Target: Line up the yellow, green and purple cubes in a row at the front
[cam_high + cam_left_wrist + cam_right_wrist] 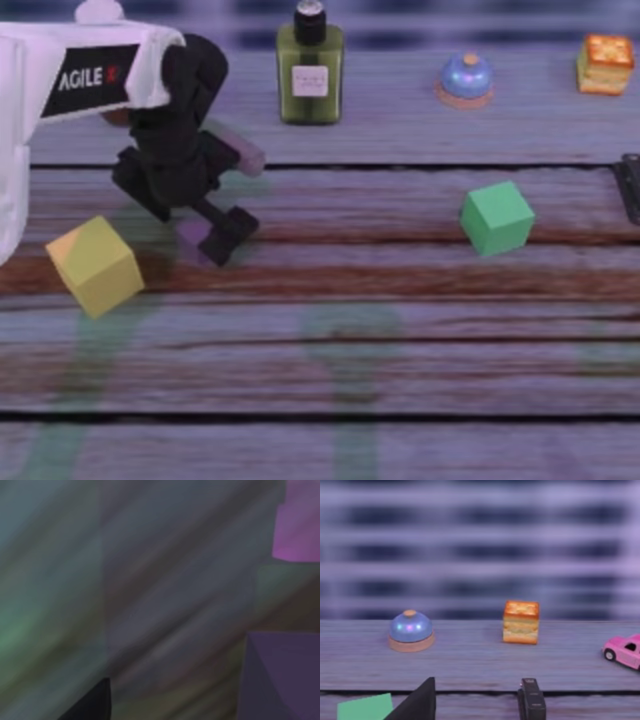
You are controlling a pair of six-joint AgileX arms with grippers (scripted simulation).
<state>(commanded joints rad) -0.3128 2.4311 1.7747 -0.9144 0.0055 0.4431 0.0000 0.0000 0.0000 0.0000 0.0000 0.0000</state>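
The wooden desk [400,360] runs across the whole top view in long planks. My left arm [90,75], white with a black label, reaches in from the upper left, and its black left gripper [205,235] is down at the desk on the left side, its fingers [232,228] set around the purple cube [193,236]; only a sliver of that cube shows between them from above, and I cannot tell whether the fingers are pressing on it or merely standing beside it. In the left wrist view the purple cube [280,675] fills one corner, close to the camera, with one dark fingertip [92,702] showing at the edge. The yellow cube [95,265], the biggest of the three, sits turned at an angle near the left edge, just beside the left gripper and a little nearer the front. The green cube [496,216] lies well apart on the right half of the desk. At the back stand an olive bottle [310,72], a blue bell [466,78] and a small orange-topped block [605,63]. A dark object [630,188] barely shows at the right edge of the top view; the right wrist view shows one dark fingertip at the bottom, and a pink toy car [624,651] farther off.
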